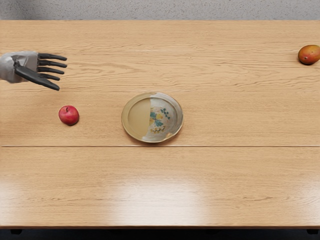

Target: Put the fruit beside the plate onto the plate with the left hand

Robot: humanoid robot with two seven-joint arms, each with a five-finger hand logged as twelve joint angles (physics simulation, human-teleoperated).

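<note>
A small red apple lies on the wooden table, to the left of a round plate with a tan half and a floral patterned half. Nothing is on the plate. My left hand comes in from the left edge, up and to the left of the apple, well apart from it. Its dark fingers are stretched out to the right and hold nothing. The right arm is out of view.
An orange-red mango sits far off at the table's right edge, toward the back. The wooden table runs wide in front of the plate, with a seam across its middle.
</note>
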